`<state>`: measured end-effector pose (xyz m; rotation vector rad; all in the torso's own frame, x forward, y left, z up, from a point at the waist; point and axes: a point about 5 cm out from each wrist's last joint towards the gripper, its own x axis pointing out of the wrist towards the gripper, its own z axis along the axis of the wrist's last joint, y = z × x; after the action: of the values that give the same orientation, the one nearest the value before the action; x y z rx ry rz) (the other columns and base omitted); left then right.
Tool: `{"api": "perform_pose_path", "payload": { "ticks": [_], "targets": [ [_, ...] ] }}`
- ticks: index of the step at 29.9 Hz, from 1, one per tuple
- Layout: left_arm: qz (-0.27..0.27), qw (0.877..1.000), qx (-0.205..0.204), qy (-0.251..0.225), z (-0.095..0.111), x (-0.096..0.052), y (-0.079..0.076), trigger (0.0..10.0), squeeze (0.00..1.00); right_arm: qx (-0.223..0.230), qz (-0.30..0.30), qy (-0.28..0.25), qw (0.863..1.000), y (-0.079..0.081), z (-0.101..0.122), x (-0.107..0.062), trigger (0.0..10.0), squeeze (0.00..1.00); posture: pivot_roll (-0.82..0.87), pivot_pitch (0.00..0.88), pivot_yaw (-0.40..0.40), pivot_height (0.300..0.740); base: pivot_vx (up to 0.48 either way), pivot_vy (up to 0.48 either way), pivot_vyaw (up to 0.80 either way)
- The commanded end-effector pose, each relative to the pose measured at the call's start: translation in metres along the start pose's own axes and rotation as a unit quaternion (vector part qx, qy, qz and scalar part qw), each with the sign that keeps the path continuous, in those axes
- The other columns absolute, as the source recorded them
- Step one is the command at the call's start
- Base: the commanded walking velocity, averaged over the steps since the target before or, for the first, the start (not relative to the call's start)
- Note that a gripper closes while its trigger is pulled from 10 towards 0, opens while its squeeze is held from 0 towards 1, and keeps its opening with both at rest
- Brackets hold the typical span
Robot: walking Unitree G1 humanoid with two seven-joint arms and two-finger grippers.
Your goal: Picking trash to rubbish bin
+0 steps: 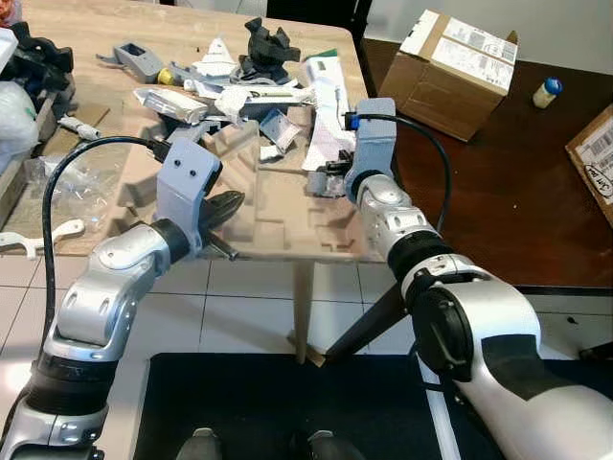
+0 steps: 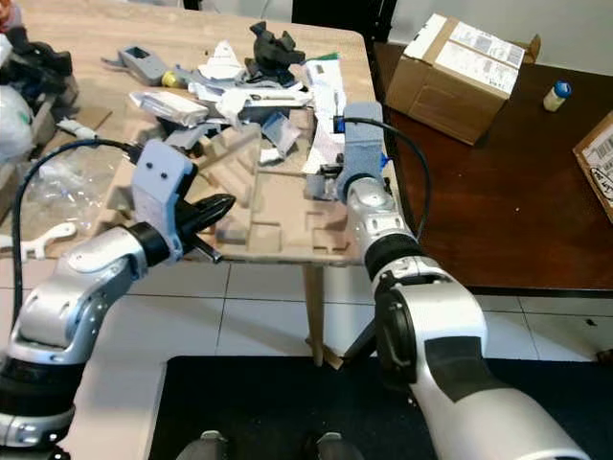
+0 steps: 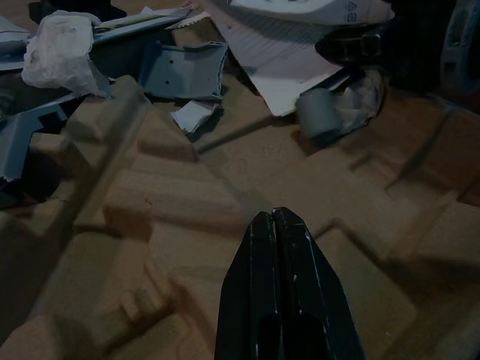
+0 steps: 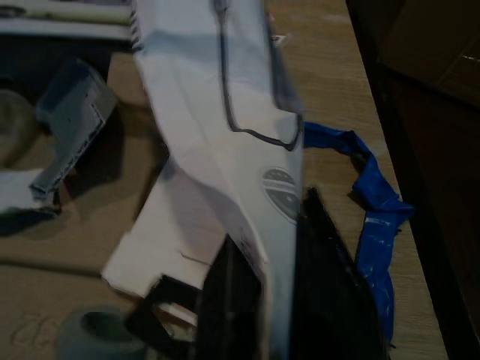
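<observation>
Trash litters the wooden table (image 1: 115, 29): crumpled paper, grey plastic pieces and a long white wrapper (image 1: 326, 105). My right gripper (image 4: 270, 225) is at the table's right edge, its two black fingers closed on either side of the white wrapper (image 4: 217, 112). A blue strip (image 4: 375, 202) lies just beside it. My left gripper (image 3: 274, 217) is shut with nothing in it. It hovers low over the brown moulded pulp tray (image 1: 278, 211) at the table's near edge. A grey tape roll (image 3: 322, 112) lies ahead of it.
A dark brown table (image 1: 498, 192) adjoins on the right, carrying a cardboard box (image 1: 460, 67) and a small bottle (image 1: 547, 92). Black machine parts (image 1: 268, 48) and clear plastic (image 1: 86, 182) sit among the clutter. White floor tiles and a black mat (image 1: 268, 402) lie below.
</observation>
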<state>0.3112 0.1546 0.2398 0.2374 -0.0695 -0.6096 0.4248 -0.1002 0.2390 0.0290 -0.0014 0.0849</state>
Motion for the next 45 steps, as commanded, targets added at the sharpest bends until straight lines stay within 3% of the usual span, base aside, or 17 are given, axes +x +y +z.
{"api": "perform_pose_path", "payload": {
  "ticks": [1,8,16,19,20,23,31,36,38,39,42,43,45],
  "targets": [
    [-0.005,1.000,0.006,0.008,-0.002,-0.001,0.000,10.0,0.00,0.010,-0.011,0.050,0.999,-0.008,-0.027,-0.004,0.0,0.00,0.16,0.244,-0.110,0.740,0.000,0.000,0.00],
    [-0.006,1.000,0.007,0.008,-0.002,0.001,0.001,10.0,0.00,0.027,-0.018,0.049,0.998,-0.014,-0.029,-0.005,0.0,0.00,0.16,0.239,-0.105,0.740,0.000,0.000,0.00],
    [-0.006,1.000,0.006,0.004,-0.002,0.003,0.001,10.0,0.00,0.106,0.001,0.006,0.994,-0.020,-0.017,-0.004,0.0,0.00,0.14,0.224,-0.089,0.740,0.000,0.000,0.00],
    [0.004,1.000,-0.009,-0.018,0.002,0.006,0.005,10.0,0.00,0.213,0.013,-0.080,0.974,-0.033,0.011,-0.003,0.0,0.00,0.12,0.215,-0.069,0.740,0.000,0.000,0.00],
    [0.004,1.000,-0.009,-0.018,0.002,0.006,0.005,10.0,0.00,0.213,0.013,-0.080,0.974,-0.033,0.011,-0.003,0.0,0.00,0.12,0.215,-0.069,0.740,0.000,0.000,0.00],
    [0.014,0.999,-0.032,-0.038,0.005,0.006,0.009,10.0,0.00,0.271,0.031,-0.135,0.952,-0.047,0.034,-0.003,0.0,0.00,0.11,0.205,-0.053,0.740,0.000,0.000,0.00],
    [0.010,0.997,-0.055,-0.048,0.001,0.005,0.009,10.0,0.00,0.306,0.086,-0.174,0.932,-0.057,0.050,-0.006,0.0,0.00,0.07,0.183,-0.034,0.740,0.000,0.000,0.00],
    [-0.031,0.992,-0.095,-0.076,0.004,0.003,0.001,10.0,0.00,0.338,0.148,-0.178,0.912,-0.065,0.050,-0.010,0.0,0.00,0.06,0.160,-0.039,0.740,0.000,0.000,0.00],
    [-0.050,0.988,-0.114,-0.086,0.005,0.001,-0.002,10.0,0.00,0.346,0.171,-0.173,0.906,-0.067,0.048,-0.011,0.0,0.00,0.05,0.157,-0.042,0.740,0.000,0.000,0.00],
    [-0.132,0.970,-0.168,-0.117,0.009,-0.010,-0.015,10.0,0.00,0.350,0.233,-0.167,0.892,-0.073,0.044,-0.018,0.0,0.00,0.04,0.151,-0.049,0.740,0.000,0.000,0.00],
    [-0.260,0.930,-0.224,-0.131,0.011,-0.033,-0.035,10.0,0.00,0.387,0.309,-0.166,0.853,-0.086,0.034,-0.032,0.0,0.00,0.04,0.148,-0.050,0.740,0.000,0.000,0.00],
    [-0.260,0.930,-0.224,-0.131,0.011,-0.033,-0.035,10.0,0.00,0.387,0.309,-0.166,0.853,-0.086,0.034,-0.032,0.0,0.00,0.04,0.148,-0.050,0.740,0.000,0.000,0.00],
    [-0.280,0.923,-0.233,-0.123,0.008,-0.038,-0.040,10.0,0.00,0.402,0.341,-0.166,0.833,-0.091,0.029,-0.041,0.0,0.00,0.03,0.147,-0.049,0.740,0.000,0.000,0.00]
  ]
}}
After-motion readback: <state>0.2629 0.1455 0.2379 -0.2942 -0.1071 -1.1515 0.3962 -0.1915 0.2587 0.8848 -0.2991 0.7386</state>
